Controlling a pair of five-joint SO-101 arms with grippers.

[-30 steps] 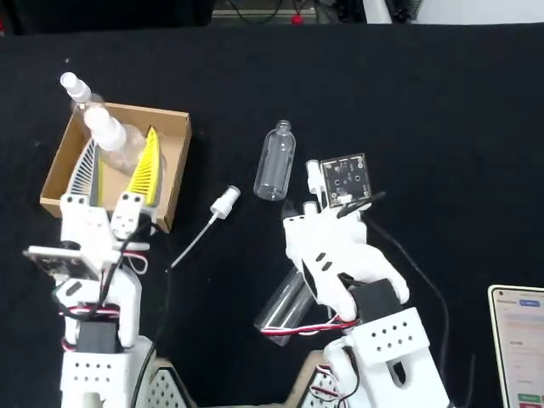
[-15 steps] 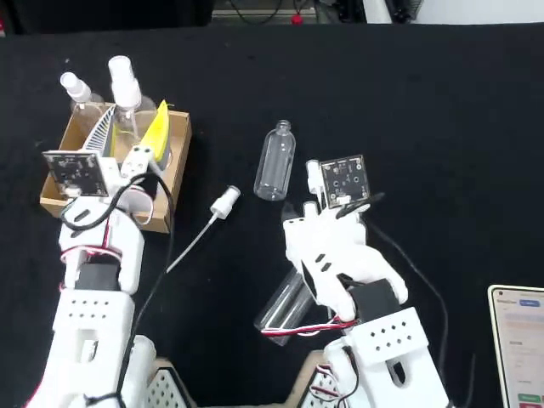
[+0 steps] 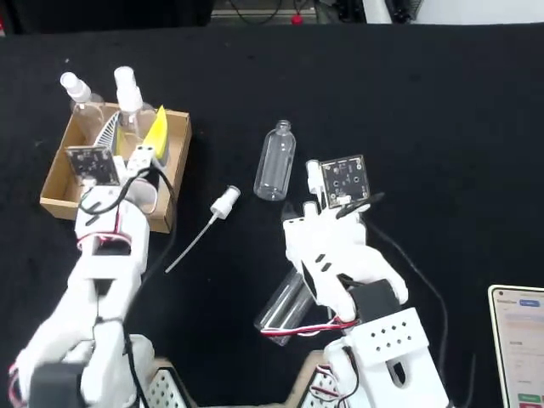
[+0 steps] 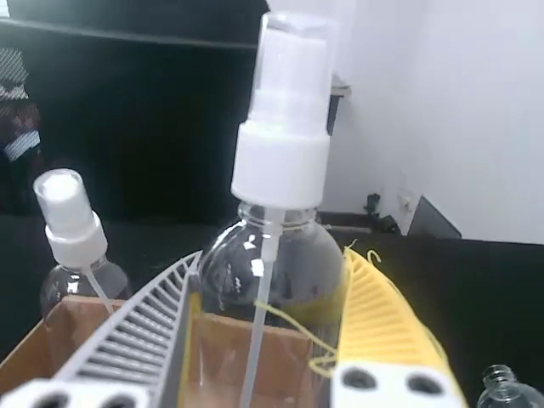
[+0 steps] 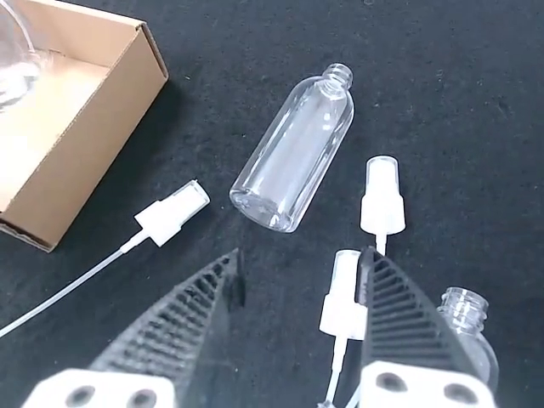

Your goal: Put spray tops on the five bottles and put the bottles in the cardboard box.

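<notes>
The capped bottle (image 3: pixel 130 109), gripped in the left fingers (image 3: pixel 155 136), has swung upright into the cardboard box (image 3: pixel 53 177) at the counter's far left, ready for release; the right fingers (image 5: pixel 174 327) gape empty.

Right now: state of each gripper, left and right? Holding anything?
Left gripper: shut on a capped bottle.
Right gripper: open, holding nothing.
</notes>
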